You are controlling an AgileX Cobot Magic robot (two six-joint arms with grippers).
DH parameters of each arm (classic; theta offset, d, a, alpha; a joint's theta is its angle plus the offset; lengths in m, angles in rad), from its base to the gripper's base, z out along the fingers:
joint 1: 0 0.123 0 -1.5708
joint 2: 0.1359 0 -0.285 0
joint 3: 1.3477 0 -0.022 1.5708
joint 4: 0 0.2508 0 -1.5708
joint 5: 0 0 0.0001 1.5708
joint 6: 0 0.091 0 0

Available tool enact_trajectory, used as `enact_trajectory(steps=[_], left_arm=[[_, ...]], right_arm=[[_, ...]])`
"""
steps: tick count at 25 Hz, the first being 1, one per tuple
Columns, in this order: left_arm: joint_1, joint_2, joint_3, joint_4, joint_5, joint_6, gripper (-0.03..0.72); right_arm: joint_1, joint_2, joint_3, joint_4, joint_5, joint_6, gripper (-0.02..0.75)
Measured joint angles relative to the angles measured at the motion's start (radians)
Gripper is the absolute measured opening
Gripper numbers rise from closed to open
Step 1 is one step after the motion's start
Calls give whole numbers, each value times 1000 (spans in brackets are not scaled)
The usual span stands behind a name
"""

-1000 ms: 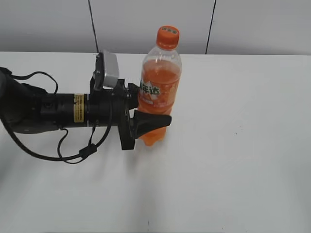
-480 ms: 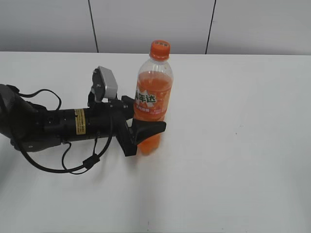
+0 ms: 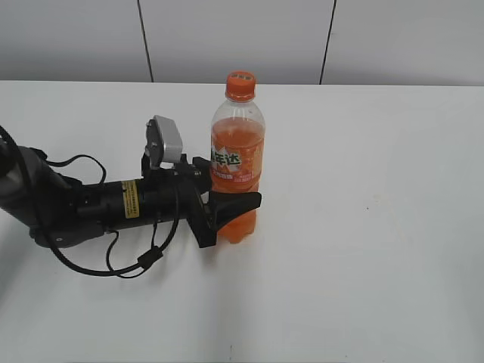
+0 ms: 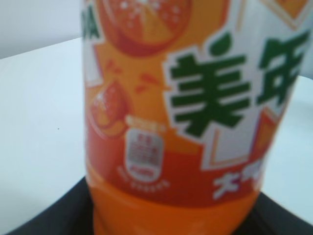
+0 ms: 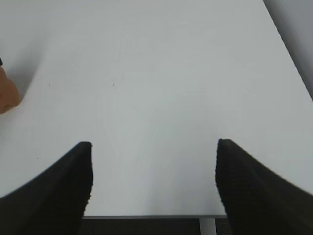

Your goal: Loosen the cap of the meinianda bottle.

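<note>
So we've got the meinianda bottle (image 3: pixel 237 170) standing upright on the white table (image 3: pixel 363 249). It's clear plastic, filled with orange drink up to about the shoulder, with an orange label round the middle that has a white patch carrying green Chinese characters. In the left wrist view the label (image 4: pixel 195 103) fills nearly the whole picture, a bit blurry, with orange-slice artwork and some small white print lower down. The cap (image 3: pixel 240 85) is a small orange screw cap with a ribbed side, sitting on the neck with nothing touching it.

The left gripper (image 3: pixel 227 198) is clamped around the bottle's lower body, just under the label. We can see one black finger (image 3: pixel 240 204) wrapping across the front of the bottle; the other one is behind it, out of sight. So the jaws are partway closed, hugging the bottle. The left arm (image 3: pixel 98 204) lies low and almost level to the left of the bottle, with its grey wrist camera (image 3: pixel 165 140) sticking up beside the bottle and black cables looping underneath.

The right gripper (image 5: pixel 154 169) only shows in its own wrist view: jaws spread wide, holding nothing, with bare table between them. A sliver of orange (image 5: pixel 7 93) peeks in at that view's left edge, well away from the fingers.
</note>
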Motion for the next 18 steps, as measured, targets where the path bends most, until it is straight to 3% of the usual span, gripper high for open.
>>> enact_trajectory(steps=[18], left_arm=[[-2,45,-11,-32,-58,6,401]], right_arm=[[0,0,0,0,0,0,585]])
